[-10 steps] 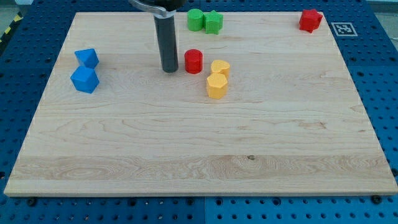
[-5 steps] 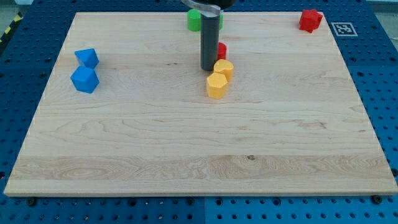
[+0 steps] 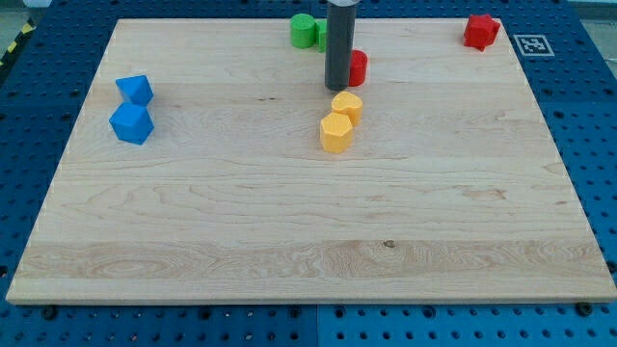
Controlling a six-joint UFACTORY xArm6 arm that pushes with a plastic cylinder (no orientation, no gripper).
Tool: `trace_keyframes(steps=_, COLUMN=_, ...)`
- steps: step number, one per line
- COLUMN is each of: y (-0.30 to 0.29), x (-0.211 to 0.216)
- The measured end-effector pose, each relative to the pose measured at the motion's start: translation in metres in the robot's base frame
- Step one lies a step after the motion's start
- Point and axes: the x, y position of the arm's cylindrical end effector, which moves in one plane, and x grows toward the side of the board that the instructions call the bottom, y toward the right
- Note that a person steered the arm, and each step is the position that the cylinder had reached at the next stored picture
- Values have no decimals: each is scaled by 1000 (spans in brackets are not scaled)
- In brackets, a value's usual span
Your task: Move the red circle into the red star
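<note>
One red circle [image 3: 358, 67] is seen near the view's top, just right of centre, partly hidden behind the dark rod. My tip [image 3: 336, 88] is placed against the circle's left side, seemingly touching it, so a push toward the view's right is judged to be in hand. No fingers are carried by this rod, so nothing can be said of a grasp. The red star [image 3: 480, 31] lies well apart, in the top right corner of the bench [image 3: 289, 212], and a long stretch of bare wood is left between circle and star. The task is therefore judged to be well under way: contact is made, but most of the travel rightward and slightly upward remains. Just below the circle a yellow pair is found, the upper yellow block [image 3: 346, 106] near the tip and the lower yellow block [image 3: 335, 133] touching it. A green circle [image 3: 305, 31] sits left of the rod at the top edge. Two blue blocks [image 3: 132, 108] are set far off at the view's left.
</note>
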Motion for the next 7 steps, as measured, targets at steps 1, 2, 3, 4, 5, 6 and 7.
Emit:
trace_keyframes(steps=1, y=1, x=-10)
trace_keyframes(steps=2, y=6, x=-18)
trace_keyframes(steps=3, y=25, x=-21)
trace_keyframes(steps=4, y=40, x=-34)
trace_keyframes(steps=5, y=57, x=-48)
trace_keyframes(steps=6, y=75, x=-57)
trace_keyframes(steps=7, y=94, x=-63)
